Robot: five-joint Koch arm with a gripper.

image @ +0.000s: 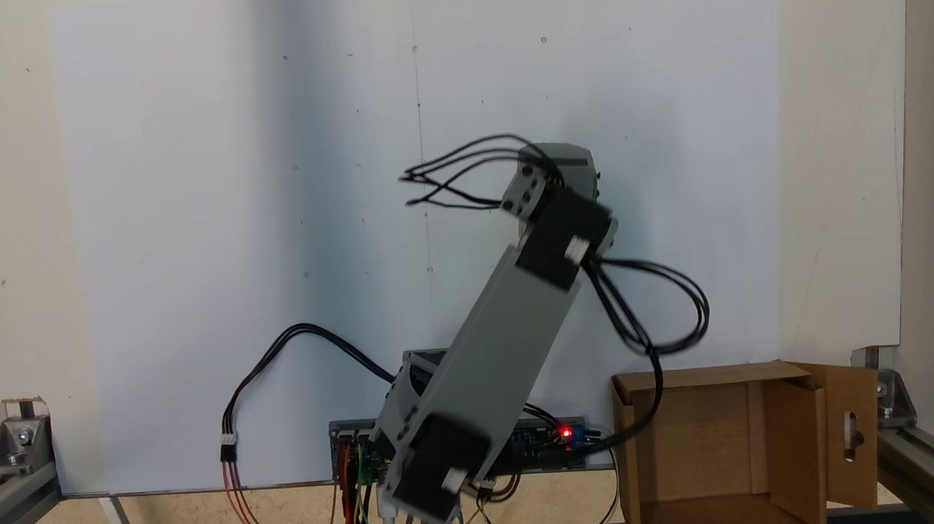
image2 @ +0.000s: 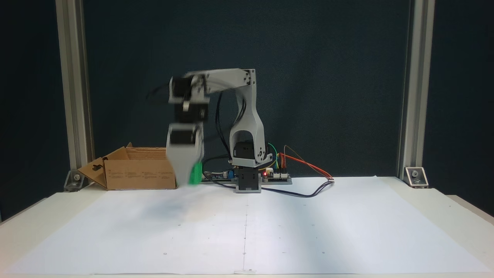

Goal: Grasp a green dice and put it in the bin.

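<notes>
Nearest the camera in a fixed view, the table [image2: 247,231] lay under white paper. Over it the pincer [image2: 193,175] hung blurred well in front of the bin [image2: 139,173], on that box's right, clamped on the green dice [image2: 197,172], which was clear of the paper. We judged the dice light, rigid and smooth, best held across two flat opposite faces. Farthest back, the bin stood open [image: 717,433].

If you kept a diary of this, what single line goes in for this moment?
arm: blurred, mid-move | gripper: shut on green dice, off the paper | bin: some way behind it, dice not in yet
</notes>
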